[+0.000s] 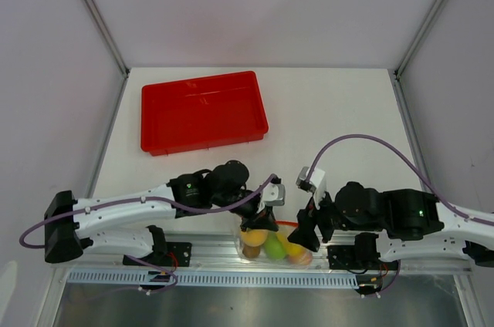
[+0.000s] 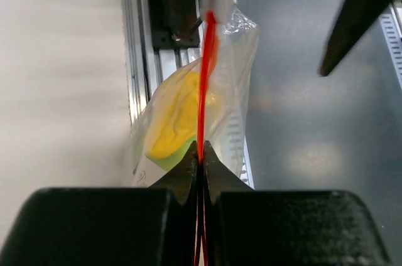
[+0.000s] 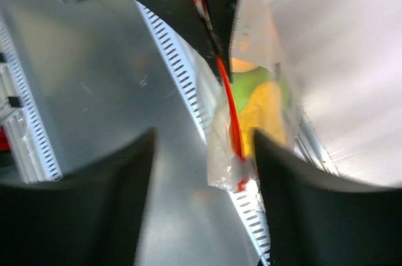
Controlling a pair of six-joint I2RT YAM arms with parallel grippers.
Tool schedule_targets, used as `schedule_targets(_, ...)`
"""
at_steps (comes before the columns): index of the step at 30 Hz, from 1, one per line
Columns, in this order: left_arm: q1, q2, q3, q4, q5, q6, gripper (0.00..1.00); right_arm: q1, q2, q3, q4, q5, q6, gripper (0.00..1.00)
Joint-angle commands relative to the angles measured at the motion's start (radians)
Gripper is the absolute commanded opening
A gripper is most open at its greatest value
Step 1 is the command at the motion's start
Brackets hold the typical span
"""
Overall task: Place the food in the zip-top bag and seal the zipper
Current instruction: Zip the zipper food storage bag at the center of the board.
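Zipper (image 2: 201, 90): orange-red strip, seen edge-on in the left wrist view as one thin line running from the left pincer to the bag's far end.
Zip-top bag (image 2: 242, 96): clear, crinkled pouch at the near edge of the desk, over the metal rail, between the two pincers; whether it rests on the rail or hangs free cannot be told.
Food (image 1: 274, 248): toy fruits bunched inside the bag; a yellow piece (image 2: 173, 122) presses against the plastic wall with a green apple (image 3: 260, 81) just beside it, and orange-toned pieces lie at either end in the top view.
Left pincer (image 2: 201, 162): jaws fully closed, clamping the zipper at the bag's near end; the strip passes between the fingertips.
Right pincer (image 3: 202, 147): jaws apart, one finger on each side of the bag's other end and gripping nothing; the wrist view is blurred, so light contact cannot be excluded.
Rail (image 1: 208, 248): aluminium strip along the desk's near edge, under the bag.
Desk (image 1: 332, 111): white surface.
Red tray (image 1: 204, 115): toward the far left of the desk, well apart from the bag.
Purple cable (image 1: 370, 138): loops above the right arm.
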Motion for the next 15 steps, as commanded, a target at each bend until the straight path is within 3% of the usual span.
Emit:
schedule_targets(1, 0.006, -0.086, -0.05, 0.107, -0.087, -0.129, 0.01, -0.005, -0.039, -0.02, 0.012, 0.12, 0.052, 0.75)
schedule_targets(3, 0.006, -0.14, -0.092, 0.124, -0.13, -0.153, 0.01, -0.005, -0.071, -0.039, 0.002, 0.191, 0.09, 0.98)
schedule_targets(4, 0.006, -0.158, -0.099, 0.135, -0.143, -0.166, 0.01, -0.005, -0.119, -0.074, 0.008, 0.213, 0.107, 0.99)
schedule_targets(13, 0.009, -0.287, -0.115, 0.113, -0.259, -0.25, 0.01, -0.005, -0.325, -0.213, 0.191, 0.244, 0.152, 0.99)
schedule_targets(15, 0.009, -0.291, -0.115, 0.127, -0.245, -0.258, 0.01, -0.005, -0.315, -0.221, 0.218, 0.219, 0.129, 0.91)
